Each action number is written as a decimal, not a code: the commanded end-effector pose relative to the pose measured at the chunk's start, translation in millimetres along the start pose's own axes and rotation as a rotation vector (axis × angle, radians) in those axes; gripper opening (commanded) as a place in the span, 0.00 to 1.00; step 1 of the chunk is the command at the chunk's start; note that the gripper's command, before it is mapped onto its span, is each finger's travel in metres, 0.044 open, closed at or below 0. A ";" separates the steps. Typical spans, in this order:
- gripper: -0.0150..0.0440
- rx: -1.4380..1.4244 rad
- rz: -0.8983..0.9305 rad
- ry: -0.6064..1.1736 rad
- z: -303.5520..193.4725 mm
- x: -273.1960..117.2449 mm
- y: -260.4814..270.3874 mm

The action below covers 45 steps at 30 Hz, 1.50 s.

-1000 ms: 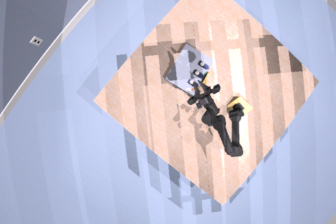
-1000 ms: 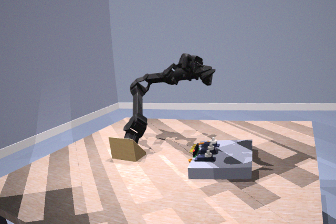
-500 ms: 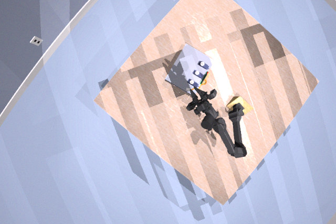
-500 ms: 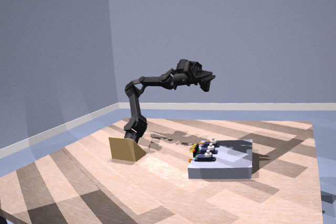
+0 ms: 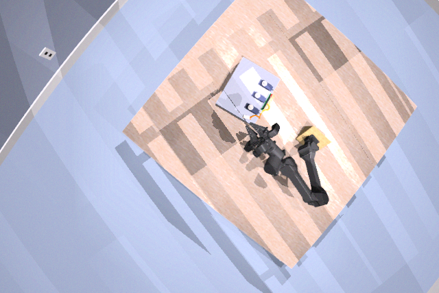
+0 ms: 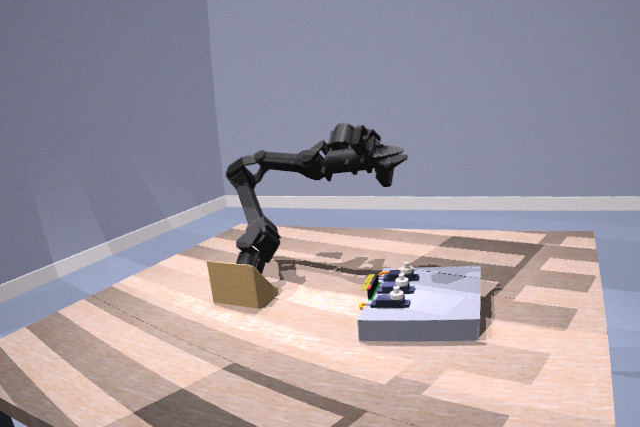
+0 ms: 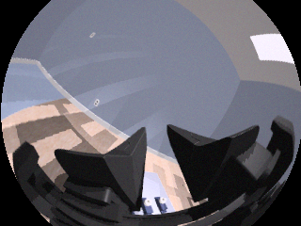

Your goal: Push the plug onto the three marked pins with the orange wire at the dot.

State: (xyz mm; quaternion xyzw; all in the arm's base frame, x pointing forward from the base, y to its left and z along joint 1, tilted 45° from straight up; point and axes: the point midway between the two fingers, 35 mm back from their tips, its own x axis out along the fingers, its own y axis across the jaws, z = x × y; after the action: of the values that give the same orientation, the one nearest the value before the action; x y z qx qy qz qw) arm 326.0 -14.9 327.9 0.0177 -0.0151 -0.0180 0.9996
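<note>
The pale grey holder (image 5: 230, 87) (image 6: 418, 330) (image 7: 152, 181) carries three dark blue servos with white hubs. A green strip (image 5: 266, 101) with a red spot at one end and yellow parts beside it runs along the holder's arm-side edge; single pins and the dot cannot be made out. A small white block (image 5: 246, 116), apparently the plug, lies at the holder's corner at the end of an orange wire (image 5: 256, 116). My gripper (image 5: 256, 129) (image 6: 404, 153) (image 7: 156, 129) is partly open and empty, high above the table and pointing roughly level. The plug's holes are not visible.
The arm stands on a tan wedge-shaped base (image 5: 322, 138) (image 6: 232, 285) on the wooden table (image 5: 212, 183) (image 6: 289, 355). A yellow wire loop (image 5: 267, 108) stands out from the holder's edge. Shadows stripe the table.
</note>
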 end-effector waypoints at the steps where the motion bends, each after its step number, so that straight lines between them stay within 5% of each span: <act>1: 0.45 -0.021 0.036 -0.021 -1.0 -9.6 13.4; 45: 0.45 0.904 -0.022 0.710 -95.9 37.1 45.0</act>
State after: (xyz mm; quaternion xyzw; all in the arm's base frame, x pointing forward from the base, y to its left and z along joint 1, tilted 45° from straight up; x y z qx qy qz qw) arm 365.2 29.9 241.8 0.4117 0.2889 0.0004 0.8643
